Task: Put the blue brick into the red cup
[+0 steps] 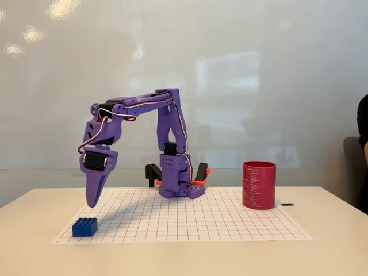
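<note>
In the fixed view the blue brick lies studs-up on the white gridded mat, near its front left corner. My purple gripper hangs point-down just above the brick and slightly to its right, not touching it. Its two fingers appear pressed together into one tip with nothing between them. The red cup stands upright on the mat's right side, white print on its wall, far from the gripper.
The arm's base is clamped at the back edge of the mat. A small black object lies on the table right of the cup. A person's dark sleeve shows at the right edge.
</note>
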`<state>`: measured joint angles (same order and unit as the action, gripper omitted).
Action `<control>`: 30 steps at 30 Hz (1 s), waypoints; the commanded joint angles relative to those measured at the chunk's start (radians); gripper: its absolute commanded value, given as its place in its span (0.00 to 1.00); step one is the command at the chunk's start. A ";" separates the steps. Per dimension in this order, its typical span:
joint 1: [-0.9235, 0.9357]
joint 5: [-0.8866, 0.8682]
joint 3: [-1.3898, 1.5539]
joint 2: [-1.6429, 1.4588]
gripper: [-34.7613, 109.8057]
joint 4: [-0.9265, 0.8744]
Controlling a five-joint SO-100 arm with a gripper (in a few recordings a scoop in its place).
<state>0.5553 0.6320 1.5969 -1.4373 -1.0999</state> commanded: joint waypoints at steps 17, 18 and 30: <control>0.066 0.078 -0.061 -0.034 0.51 -0.028; 0.072 0.083 -0.061 -0.034 0.53 -0.028; 0.038 0.117 0.009 -0.029 0.56 -0.040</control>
<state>0.6059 0.7455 1.6030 -1.4373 -1.1443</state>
